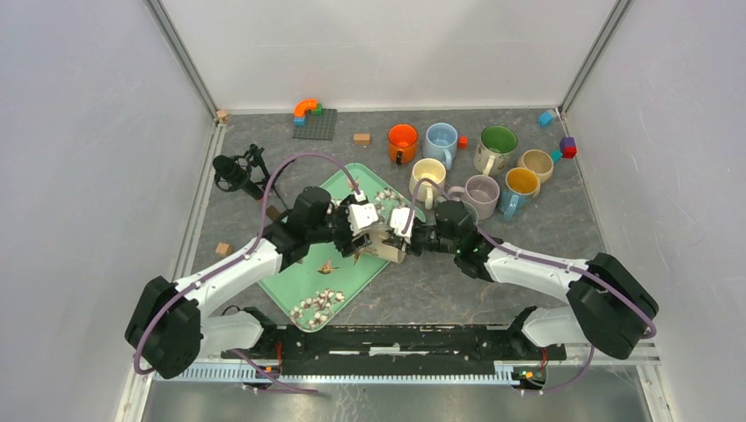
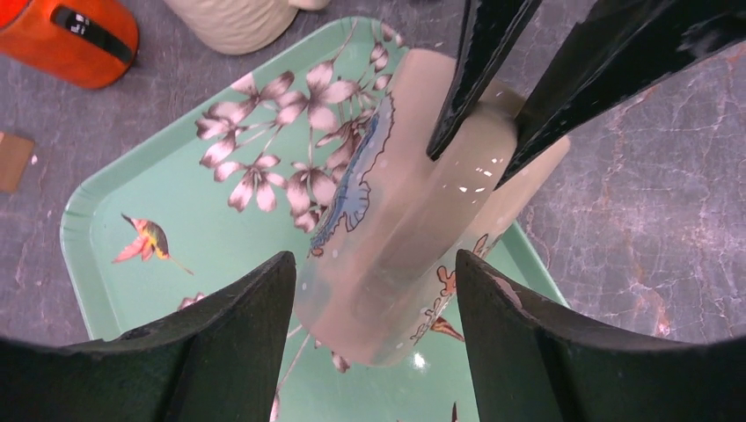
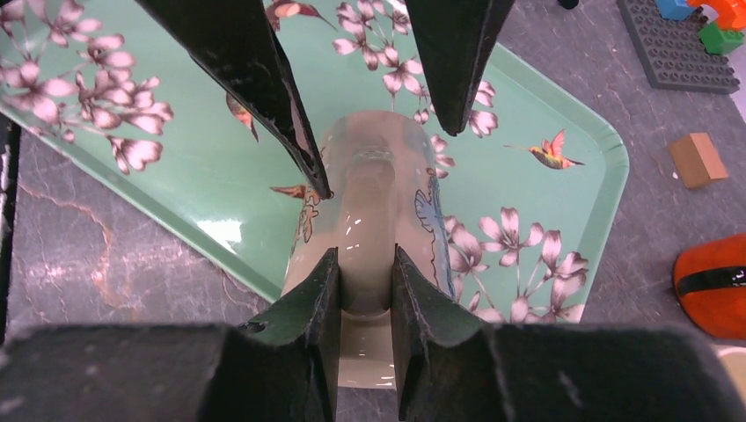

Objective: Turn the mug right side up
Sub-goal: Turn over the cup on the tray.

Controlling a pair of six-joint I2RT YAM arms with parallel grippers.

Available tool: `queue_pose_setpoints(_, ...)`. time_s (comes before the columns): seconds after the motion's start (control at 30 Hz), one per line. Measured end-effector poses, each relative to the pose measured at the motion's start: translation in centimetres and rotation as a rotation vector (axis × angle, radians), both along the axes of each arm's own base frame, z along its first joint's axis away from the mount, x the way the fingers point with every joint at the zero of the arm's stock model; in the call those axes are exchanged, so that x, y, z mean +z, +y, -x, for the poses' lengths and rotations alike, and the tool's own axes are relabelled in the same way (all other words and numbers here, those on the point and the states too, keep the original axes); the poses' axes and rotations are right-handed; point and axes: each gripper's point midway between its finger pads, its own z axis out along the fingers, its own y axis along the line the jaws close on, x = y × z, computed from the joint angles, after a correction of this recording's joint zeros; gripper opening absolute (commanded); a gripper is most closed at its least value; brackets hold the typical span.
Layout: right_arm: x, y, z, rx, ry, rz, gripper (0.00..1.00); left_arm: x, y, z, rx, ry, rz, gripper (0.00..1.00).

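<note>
A pale beige mug (image 1: 388, 241) with printed blue and orange figures lies tilted over the right edge of the green flowered tray (image 1: 303, 283). My right gripper (image 3: 365, 261) is shut on the mug's handle (image 3: 364, 189), one finger on each side. In the left wrist view the mug (image 2: 413, 220) points one end at my left gripper (image 2: 374, 264). That gripper is open, with its fingers (image 2: 246, 308) flanking the end and a gap on both sides. I cannot tell whether this end is the rim or the base.
Several upright mugs stand at the back right, among them an orange mug (image 1: 402, 142), a blue mug (image 1: 441, 141) and a green-lined mug (image 1: 497, 148). A dark baseplate (image 1: 315, 124) with bricks sits at the back. A black device (image 1: 234, 172) lies left of the tray.
</note>
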Motion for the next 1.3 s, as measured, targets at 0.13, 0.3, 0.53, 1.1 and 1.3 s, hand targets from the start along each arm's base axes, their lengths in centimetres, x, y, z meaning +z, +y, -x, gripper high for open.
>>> queue_pose_setpoints(0.13, -0.4, -0.5, 0.3, 0.013, -0.043, 0.001, 0.0, 0.3, -0.9, 0.6, -0.038, -0.012, 0.003, 0.73)
queue_pose_setpoints(0.3, 0.0, -0.5, 0.4, 0.032, -0.101, -0.01, 0.0, -0.1, -1.7, 1.3, -0.075, -0.009, -0.006, 0.72)
queue_pose_setpoints(0.53, 0.7, -0.2, 0.5, 0.068, -0.166, -0.024, 0.0, -0.2, -2.6, 1.6, -0.109, 0.008, -0.005, 0.6)
queue_pose_setpoints(1.1, 0.9, -0.2, 0.3, 0.075, -0.192, -0.028, 0.03, 0.3, -3.9, 2.1, -0.152, -0.004, 0.016, 0.25)
queue_pose_setpoints(1.3, 0.6, -0.5, 0.3, 0.059, -0.167, -0.028, 0.34, 0.1, -4.2, 2.0, -0.152, -0.024, 0.03, 0.02)
